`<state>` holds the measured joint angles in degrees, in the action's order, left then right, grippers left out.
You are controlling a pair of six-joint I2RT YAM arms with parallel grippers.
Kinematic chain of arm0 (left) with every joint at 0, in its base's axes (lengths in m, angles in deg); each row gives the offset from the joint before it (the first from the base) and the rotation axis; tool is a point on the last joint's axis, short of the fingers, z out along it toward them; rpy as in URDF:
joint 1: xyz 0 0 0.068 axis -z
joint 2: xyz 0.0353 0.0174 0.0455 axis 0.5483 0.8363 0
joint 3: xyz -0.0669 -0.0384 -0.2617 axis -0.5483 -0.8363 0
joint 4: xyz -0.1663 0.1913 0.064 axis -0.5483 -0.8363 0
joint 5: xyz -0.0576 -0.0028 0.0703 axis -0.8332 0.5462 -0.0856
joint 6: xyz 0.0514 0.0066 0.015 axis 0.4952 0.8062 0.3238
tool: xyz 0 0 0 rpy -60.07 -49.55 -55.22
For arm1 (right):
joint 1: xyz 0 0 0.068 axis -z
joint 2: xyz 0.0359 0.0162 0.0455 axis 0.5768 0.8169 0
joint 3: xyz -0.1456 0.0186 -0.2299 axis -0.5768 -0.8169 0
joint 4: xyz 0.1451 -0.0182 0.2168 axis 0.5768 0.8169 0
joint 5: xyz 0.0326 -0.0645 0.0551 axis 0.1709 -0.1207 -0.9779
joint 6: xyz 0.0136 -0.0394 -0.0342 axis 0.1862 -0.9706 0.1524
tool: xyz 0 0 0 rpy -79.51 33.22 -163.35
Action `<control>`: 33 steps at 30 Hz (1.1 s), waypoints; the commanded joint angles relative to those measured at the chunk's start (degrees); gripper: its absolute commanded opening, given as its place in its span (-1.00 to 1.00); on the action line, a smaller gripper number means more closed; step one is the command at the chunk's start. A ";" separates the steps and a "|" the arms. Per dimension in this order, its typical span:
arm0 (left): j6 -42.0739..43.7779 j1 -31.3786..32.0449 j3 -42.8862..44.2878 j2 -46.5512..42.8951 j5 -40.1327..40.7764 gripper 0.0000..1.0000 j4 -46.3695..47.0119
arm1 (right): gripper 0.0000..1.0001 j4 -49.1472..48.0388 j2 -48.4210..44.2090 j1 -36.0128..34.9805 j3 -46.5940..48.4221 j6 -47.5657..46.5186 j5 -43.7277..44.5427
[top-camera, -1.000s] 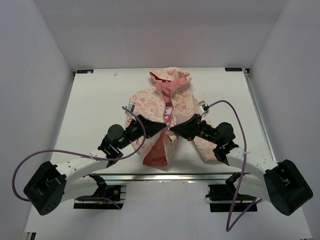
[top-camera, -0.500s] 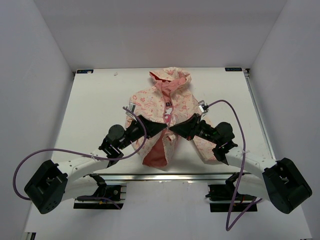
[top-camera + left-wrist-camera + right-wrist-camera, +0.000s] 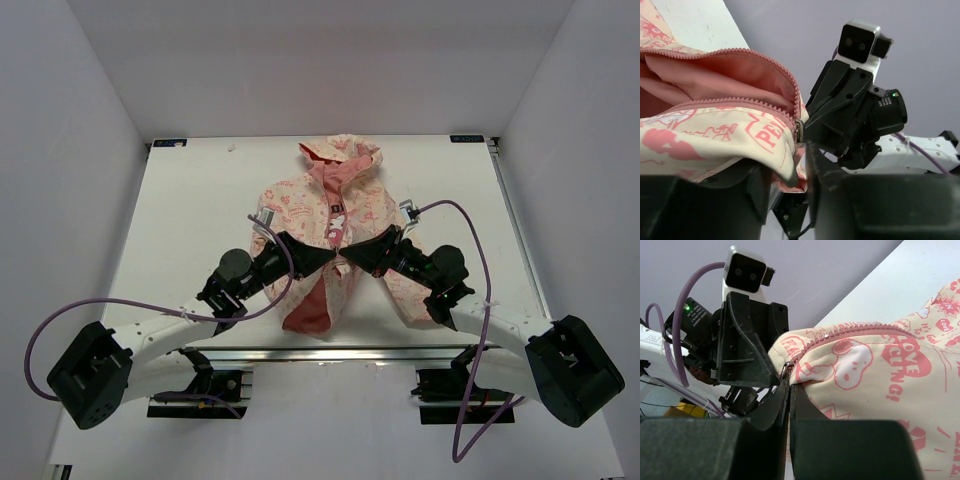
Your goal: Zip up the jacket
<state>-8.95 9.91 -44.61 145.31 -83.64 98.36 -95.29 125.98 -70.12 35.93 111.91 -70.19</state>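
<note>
In the overhead view the two claw tips meet over the jacket's front and cover the spot where the zipper halves join. The near hem is partly hidden under the arms. The jacket (image 3: 290, 205) lies on the white worktop (image 3: 190, 210), with its lower front held up well above it at the claws. Its hood (image 3: 342, 152) points to the far edge, and the lower front is spread open to show pink lining (image 3: 312, 305).

Both arms reach in from the near corners, forearms angled inward, so the left claw (image 3: 322, 257) and the right claw (image 3: 350, 260) face each other tip to tip, almost touching. A purple cable (image 3: 120, 310) loops off each arm.

From the left wrist, the left claw's jaws stand apart. A corner of cream hem droops into the gap, against one finger (image 3: 752, 195) and clear of the other. The metal zipper slider (image 3: 798, 131) sits just above, at the bottom of the parted pink teeth, with the right claw's tips right beside it.

From the right wrist, the right claw is closed to a thin slit. Its tips are at the jacket's edge just under the slider, and the printed fabric is lifted and draped over one finger (image 3: 840, 440). It seems to be nipping the edge there, though whether it has the pull tab or the tape beside it is hidden.
</note>
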 commanded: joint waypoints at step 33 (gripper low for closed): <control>3.86 0.79 3.87 -0.32 -2.42 -1.00 -8.59 | -1.00 -1.13 -0.81 -1.14 3.41 -0.99 3.79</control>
<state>-7.51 10.17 -43.63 144.02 -82.63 92.89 -92.93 125.98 -70.90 35.95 110.84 -68.66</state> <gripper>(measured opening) 0.031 0.012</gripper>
